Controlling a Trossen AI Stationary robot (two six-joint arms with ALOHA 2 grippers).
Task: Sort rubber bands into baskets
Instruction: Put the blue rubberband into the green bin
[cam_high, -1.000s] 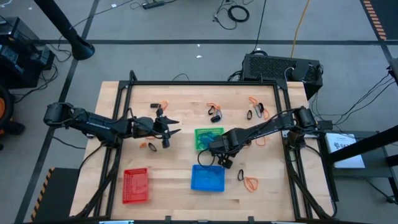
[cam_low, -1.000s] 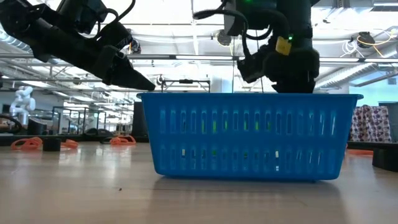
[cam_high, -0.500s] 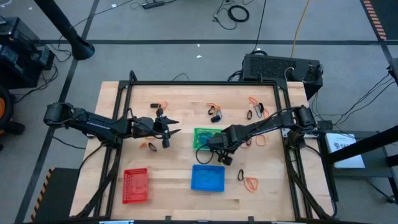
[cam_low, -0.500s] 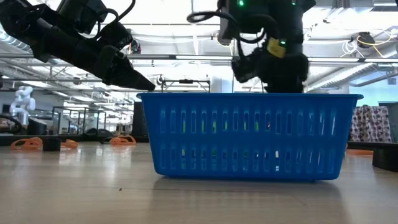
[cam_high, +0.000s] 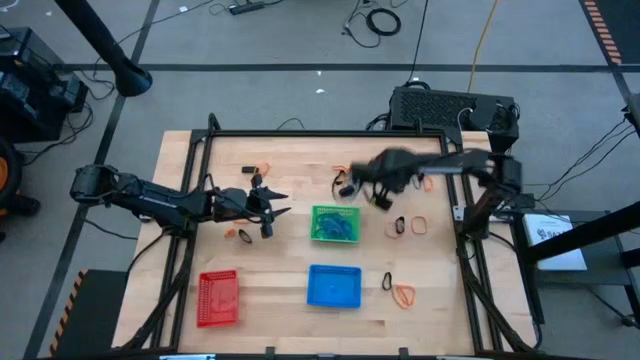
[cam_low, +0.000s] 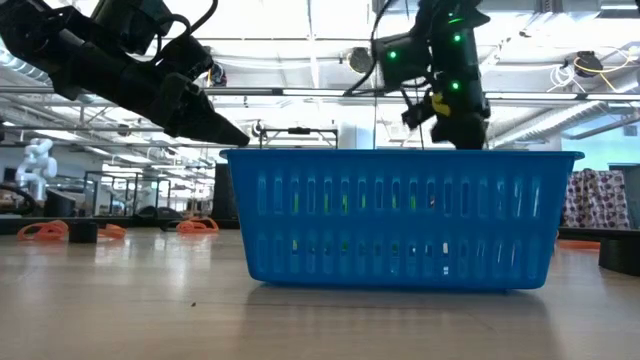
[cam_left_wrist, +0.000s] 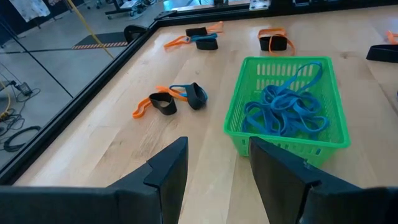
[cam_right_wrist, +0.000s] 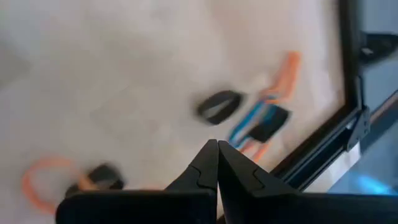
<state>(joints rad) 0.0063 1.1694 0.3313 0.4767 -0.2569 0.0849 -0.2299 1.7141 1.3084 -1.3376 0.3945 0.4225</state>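
In the high view the green basket (cam_high: 335, 223) stands mid-table and holds a tangle of blue rubber bands (cam_left_wrist: 283, 112). The blue basket (cam_high: 333, 285) sits nearer and the red basket (cam_high: 218, 297) near-left. Loose orange, blue and black bands lie flat on the wood, some at the far side (cam_high: 345, 181) and some left of the green basket (cam_left_wrist: 169, 99). My left gripper (cam_high: 283, 205) hovers open left of the green basket (cam_left_wrist: 283, 146). My right gripper (cam_high: 380, 198) is shut and empty, above the far bands (cam_right_wrist: 219, 106), and blurred.
More bands lie right of the green basket (cam_high: 407, 226) and at the near right (cam_high: 398, 290). A black frame rail (cam_high: 330, 134) runs along the far edge and down both sides. In the low view the blue basket (cam_low: 400, 220) fills the foreground.
My right gripper has swung quickly from between the green and blue baskets toward the table's far edge and a little right, staying shut. It now hangs over the loose bands beyond the green basket. The baskets have not moved.
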